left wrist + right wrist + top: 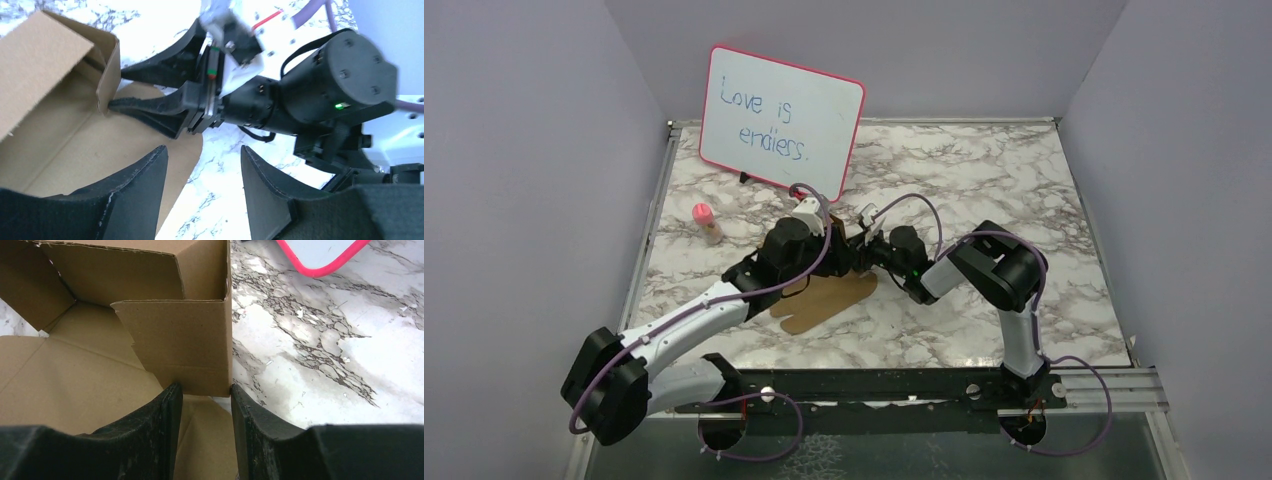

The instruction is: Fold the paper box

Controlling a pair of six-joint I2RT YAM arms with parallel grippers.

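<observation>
The right gripper (202,390) is clasping a raised flap of the paper box (824,300), lying between both grippers. The left gripper (204,155), jaws released, is moving above the box.

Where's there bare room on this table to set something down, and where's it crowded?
Free: right side of the marble table, between the right arm and the right wall, and the far strip right of the whiteboard. Crowded: the centre, where left pincer and right pincer meet at the paper box; the pink-capped tube sits far left.
</observation>
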